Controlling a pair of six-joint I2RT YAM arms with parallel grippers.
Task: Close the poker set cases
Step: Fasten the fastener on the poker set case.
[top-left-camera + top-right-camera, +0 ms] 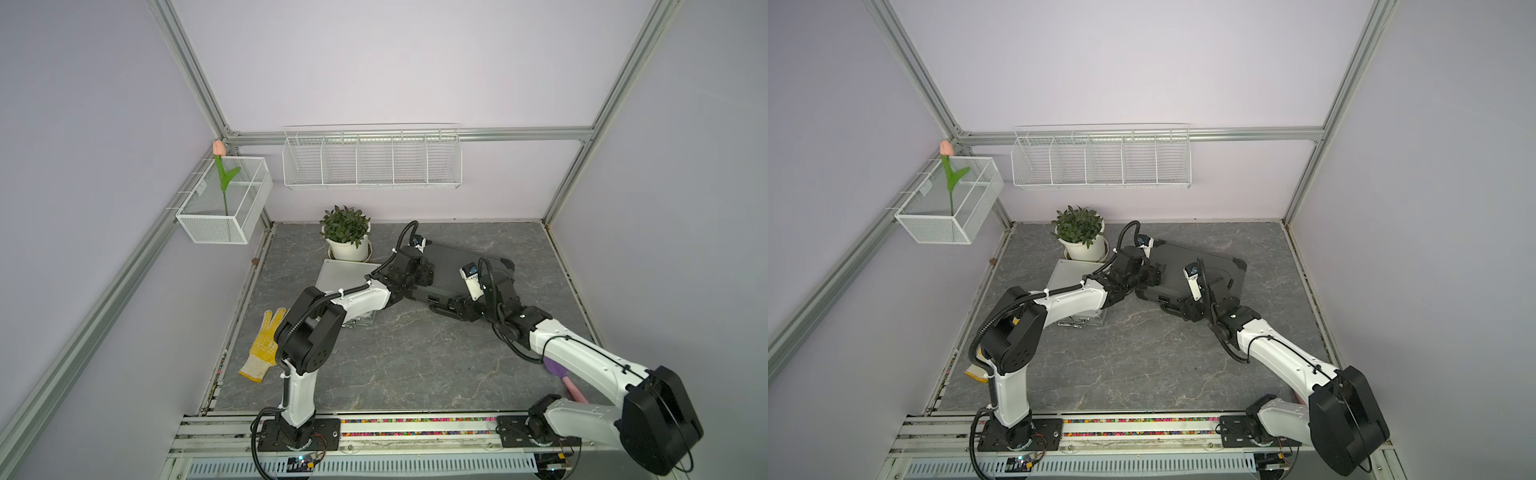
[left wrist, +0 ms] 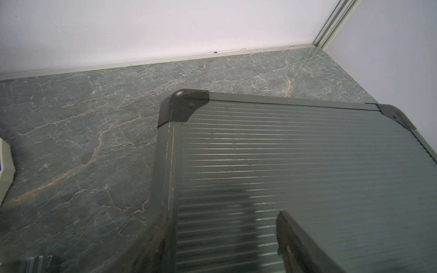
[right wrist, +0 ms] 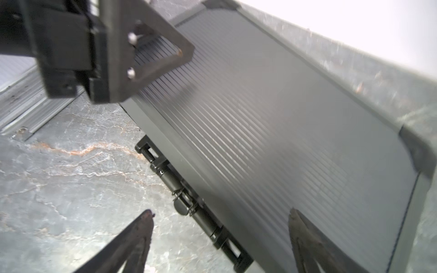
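Nearby: plant pot (image 1: 348,245) near left claw (image 1: 417,274), glove (image 1: 266,345) well apart, silver case (image 1: 343,272) just behind it. Left and right claw (image 3: 221,212), jaws apart, straddle edges of dark case (image 1: 449,259); ribbed lid shut.

Right gripper (image 3: 221,212) here has its jaws spread wide with nothing pinched. One of its fingers (image 3: 137,241) hangs over the bare marble tabletop (image 3: 59,189), while the other is over the ribbed lid of the dark-grey case (image 3: 272,123). Smack between the jaws runs the case's front edge, with the black handle (image 3: 186,208) lying flat along it. Further ahead of the jaws, on the tabletop finger's side, the left gripper (image 3: 132,61) pokes a triangular finger over the lid's far corner. Can't tell if it's actually touching. Past that, a strip of the silver case (image 3: 21,104) peeks in. Whole shot's kinda blurry.
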